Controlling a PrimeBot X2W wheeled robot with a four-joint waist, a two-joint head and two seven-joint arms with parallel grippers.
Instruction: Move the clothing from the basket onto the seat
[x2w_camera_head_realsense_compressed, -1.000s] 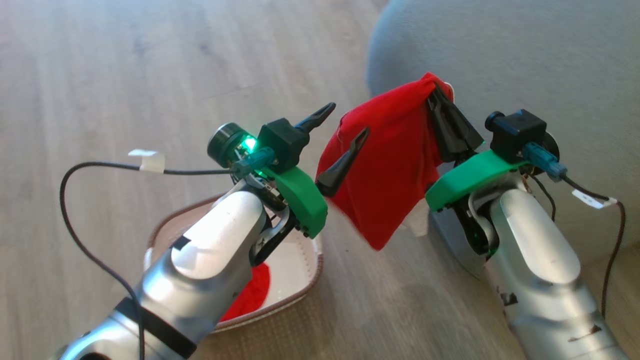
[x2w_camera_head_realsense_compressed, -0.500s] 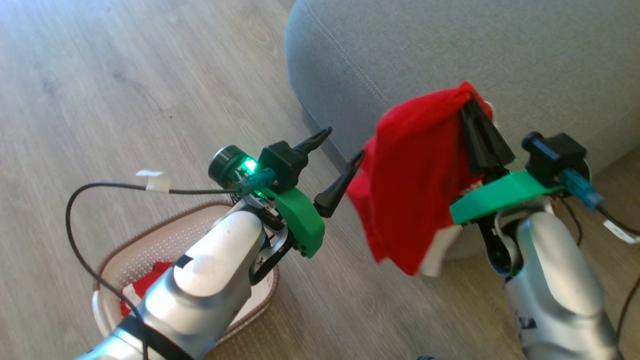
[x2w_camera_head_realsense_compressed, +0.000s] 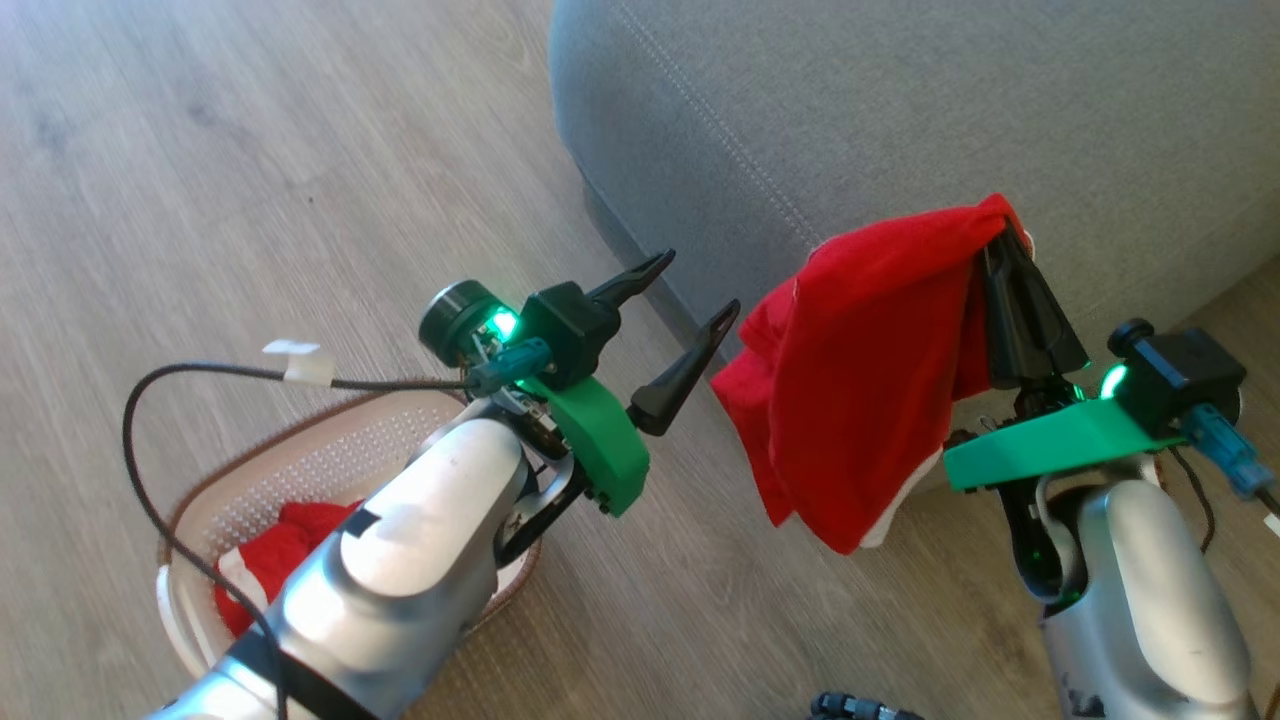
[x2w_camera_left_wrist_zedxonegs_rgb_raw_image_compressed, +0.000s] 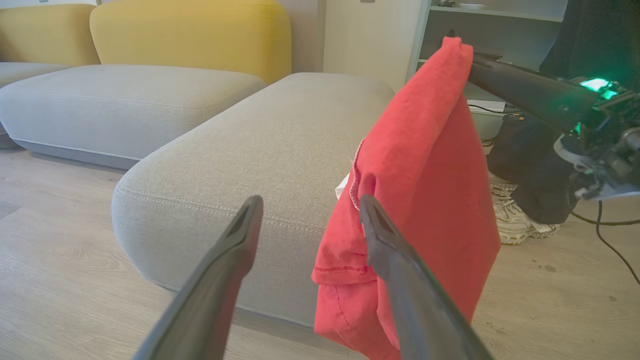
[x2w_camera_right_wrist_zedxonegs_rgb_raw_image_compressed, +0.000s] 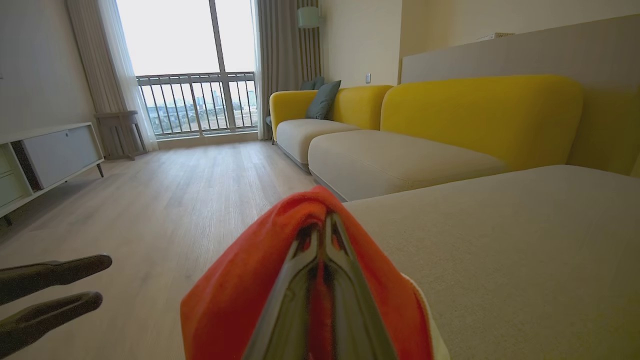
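L forearm (x2w_camera_head_realsense_compressed: 420, 530) sits nearest in head view & covers approx half the basket (x2w_camera_head_realsense_compressed: 330, 440), hiding its right side. A red-and-white bundle of clothing (x2w_camera_head_realsense_compressed: 275, 550) shows in the basket's left part, partly under the arm, shape hard to read. Basket stands on the wood floor (x2w_camera_head_realsense_compressed: 250, 150), near the seat (x2w_camera_head_realsense_compressed: 900, 100) corner but apart from it. Left gripper (x2w_camera_head_realsense_compressed: 700, 282) has fingers spread wide; one tip is just beside the hanging red garment (x2w_camera_head_realsense_compressed: 870, 340), touching or not I can't tell. Right gripper (x2w_camera_head_realsense_compressed: 1003, 240) is pinched tight on the garment's top fold, tips buried in cloth. Garment hangs free w/ a bit of white at the lower hem, at the seat's rounded, double-seamed edge; whether over the top or short of it is unclear. A wide stretch of grey seat top lies beyond, open floor to the left. Far off: a person's shoe (x2w_camera_left_wrist_zedxonegs_rgb_raw_image_compressed: 515, 220) & dark trouser leg, partly behind the garment, & yellow backrests (x2w_camera_left_wrist_zedxonegs_rgb_raw_image_compressed: 190, 35).
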